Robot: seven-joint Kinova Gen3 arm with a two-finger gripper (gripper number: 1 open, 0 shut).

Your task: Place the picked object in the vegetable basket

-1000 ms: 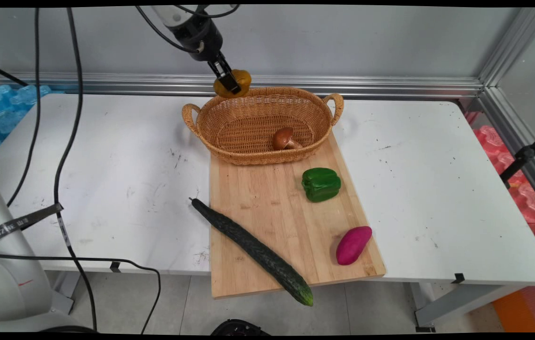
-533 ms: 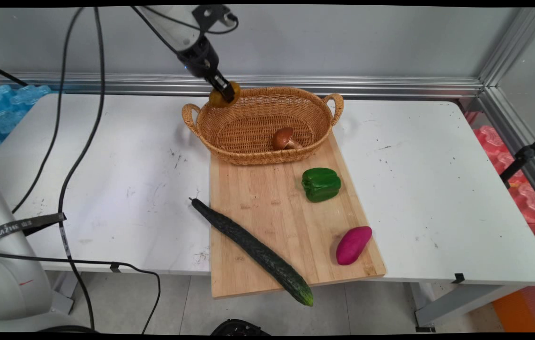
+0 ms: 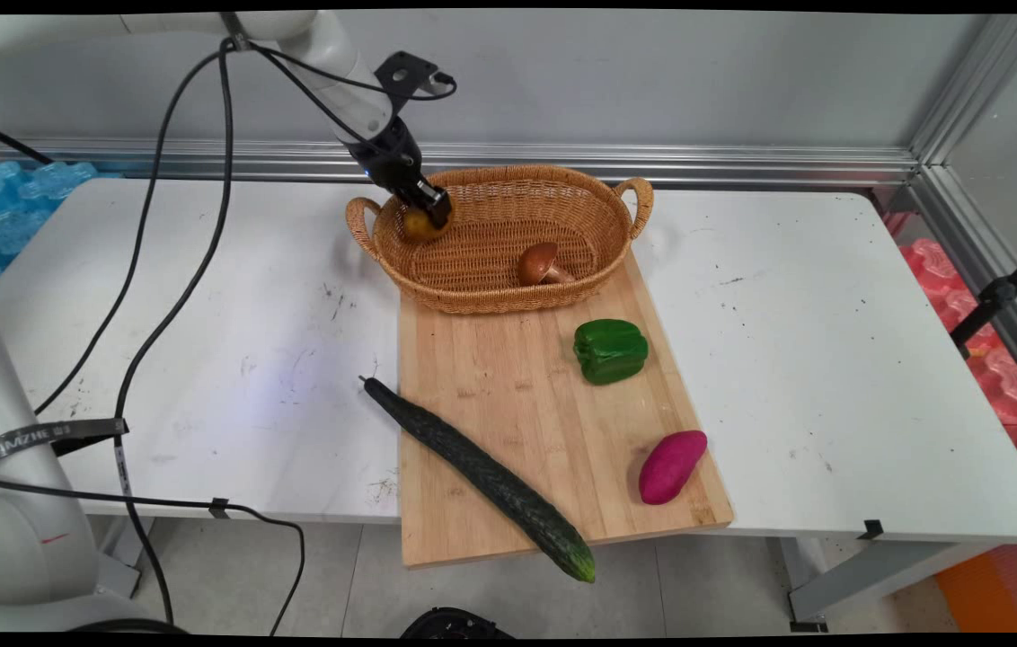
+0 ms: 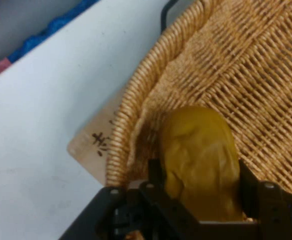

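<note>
My gripper (image 3: 430, 211) is shut on a yellow-brown potato (image 3: 420, 225), holding it inside the left end of a wicker basket (image 3: 562, 189). The hand view shows the potato (image 4: 201, 160) clamped between the two black fingers (image 4: 248, 185), just inside the basket wall (image 4: 135, 120). A brown mushroom (image 3: 541, 263) lies on the basket floor to the right of the potato. The basket's near side rests on a wooden cutting board (image 3: 517, 404).
On the board lie a green bell pepper (image 3: 610, 350) and a purple sweet potato (image 3: 671, 465). A long cucumber (image 3: 477, 474) crosses the board's left edge and overhangs its front. Black cables (image 3: 158, 270) hang at the left over the white table (image 3: 832, 359).
The gripper has come down and slightly leftward with the potato, from above the basket's back rim to inside its left end.
</note>
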